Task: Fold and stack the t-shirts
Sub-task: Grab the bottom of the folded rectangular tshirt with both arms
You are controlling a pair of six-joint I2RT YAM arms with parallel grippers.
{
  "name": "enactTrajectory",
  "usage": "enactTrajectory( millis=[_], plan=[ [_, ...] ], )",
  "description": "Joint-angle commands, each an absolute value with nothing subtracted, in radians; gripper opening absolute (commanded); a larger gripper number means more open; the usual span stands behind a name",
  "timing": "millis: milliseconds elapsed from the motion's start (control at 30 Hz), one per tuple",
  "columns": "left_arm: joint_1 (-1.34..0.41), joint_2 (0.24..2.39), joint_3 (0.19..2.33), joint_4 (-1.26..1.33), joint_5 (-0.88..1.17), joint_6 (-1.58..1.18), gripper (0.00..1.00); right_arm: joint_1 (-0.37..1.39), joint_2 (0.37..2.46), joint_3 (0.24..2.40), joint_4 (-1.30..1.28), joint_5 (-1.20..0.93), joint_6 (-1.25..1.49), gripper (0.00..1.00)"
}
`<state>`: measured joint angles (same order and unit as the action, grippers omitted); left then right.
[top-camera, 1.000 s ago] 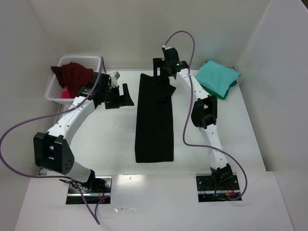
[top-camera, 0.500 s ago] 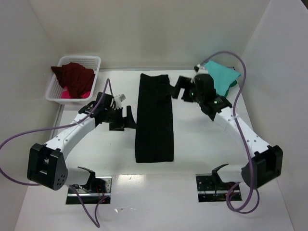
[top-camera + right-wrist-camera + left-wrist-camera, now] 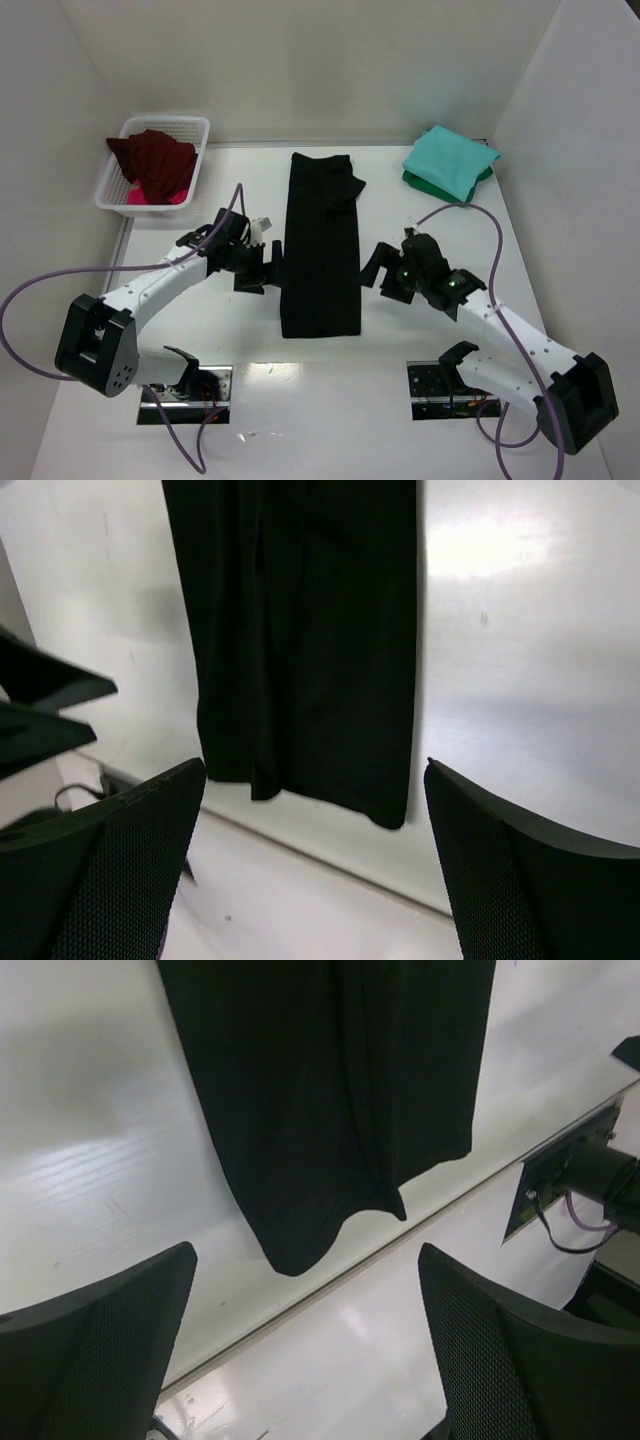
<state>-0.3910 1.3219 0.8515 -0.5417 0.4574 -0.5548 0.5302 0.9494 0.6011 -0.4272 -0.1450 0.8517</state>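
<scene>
A large black t-shirt (image 3: 322,245) lies folded into a long narrow strip down the middle of the table. It also shows in the left wrist view (image 3: 330,1090) and the right wrist view (image 3: 310,640). My left gripper (image 3: 268,270) is open and empty just left of the strip's lower part. My right gripper (image 3: 377,268) is open and empty just right of it. Folded teal and dark green shirts (image 3: 450,163) are stacked at the back right. A maroon shirt (image 3: 152,160) and a pink one (image 3: 135,197) lie in the basket.
A white lattice basket (image 3: 130,130) stands at the back left. White walls close in the table on three sides. The arm bases and mounting plates (image 3: 450,385) sit at the near edge, with purple cables looping beside each arm.
Both arms have drawn back from the far end of the shirt toward the near end. The right gripper has come down the strip's right side, the left down its left side. The shirt has not moved.
</scene>
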Motion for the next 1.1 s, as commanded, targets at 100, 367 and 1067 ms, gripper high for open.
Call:
enactTrajectory(
  millis=[100, 367, 1067],
  plan=[
    [-0.444, 1.295, 0.735, -0.485, 0.466, -0.629, 0.99, 0.617, 0.828, 0.438, -0.393, -0.198, 0.992, 0.95],
    [-0.472, 1.16, 0.674, -0.518, 0.366, -0.803, 0.98, 0.668, 0.949, 0.439, -0.341, -0.206, 0.994, 0.9],
    [-0.586, 1.256, 0.626, -0.462, 0.296, -0.901, 0.87, 0.787, 1.287, 0.525, -0.249, -0.172, 1.014, 0.67]
  ],
)
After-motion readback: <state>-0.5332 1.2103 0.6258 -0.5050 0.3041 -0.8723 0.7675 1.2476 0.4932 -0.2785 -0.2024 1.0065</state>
